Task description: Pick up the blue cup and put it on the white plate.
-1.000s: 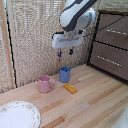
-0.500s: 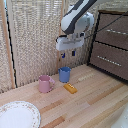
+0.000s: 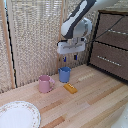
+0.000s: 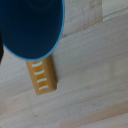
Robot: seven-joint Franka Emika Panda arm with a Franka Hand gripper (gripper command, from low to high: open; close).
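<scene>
One blue cup (image 3: 64, 74) directly below the fingers (image 3: 69, 58), apart, fingers spread open, pink mug (image 3: 45, 83) beside.

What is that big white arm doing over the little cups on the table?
The robot arm is hanging above the blue cup, its fingers just over the rim and not yet holding it. A pink mug stands beside the cup, and a small orange block lies on the wooden table in front of it. The white plate sits empty near the table's front edge, at the exterior view's left.
</scene>
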